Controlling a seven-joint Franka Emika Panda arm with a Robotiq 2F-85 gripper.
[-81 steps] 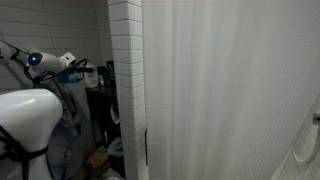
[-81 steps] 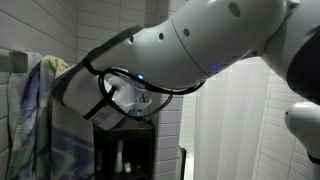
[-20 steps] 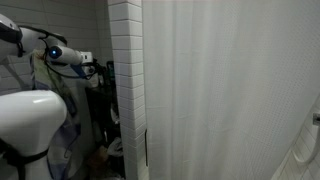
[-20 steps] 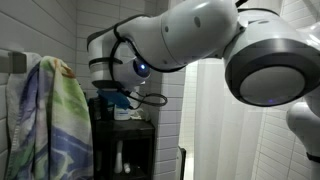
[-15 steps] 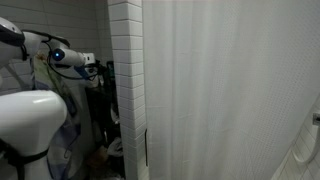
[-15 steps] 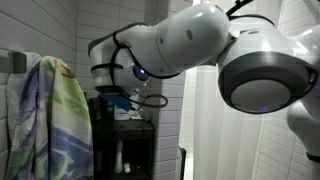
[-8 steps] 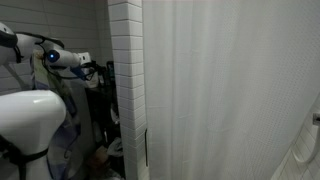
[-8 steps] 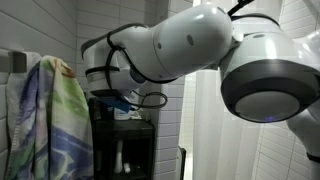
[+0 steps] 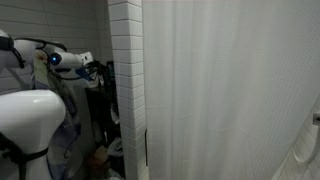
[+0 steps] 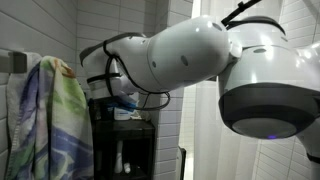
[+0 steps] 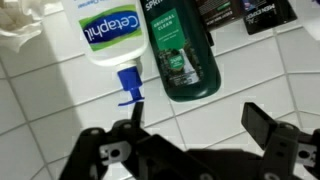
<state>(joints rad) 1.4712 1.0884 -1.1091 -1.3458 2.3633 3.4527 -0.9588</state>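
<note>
In the wrist view my gripper (image 11: 200, 125) is open and empty, its two black fingers spread over white tile. Just beyond the fingers stands a white Cetaphil bottle (image 11: 105, 35) with a blue pump (image 11: 130, 85), and beside it a dark green bottle (image 11: 180, 55). The left finger is close to the blue pump; I cannot tell if it touches. In an exterior view the gripper (image 9: 93, 70) reaches toward a dark shelf unit (image 9: 100, 110). In an exterior view the arm's white body (image 10: 190, 60) hides the gripper.
Black packages (image 11: 245, 12) lie beyond the green bottle. A white tiled column (image 9: 125, 90) and a white shower curtain (image 9: 230, 90) stand beside the shelf. A green and blue towel (image 10: 50, 120) hangs next to the dark shelf (image 10: 125, 150).
The arm has shifted a little along the shelf top, and its white body now hides less of the towel in the close exterior view. The gripper stays open.
</note>
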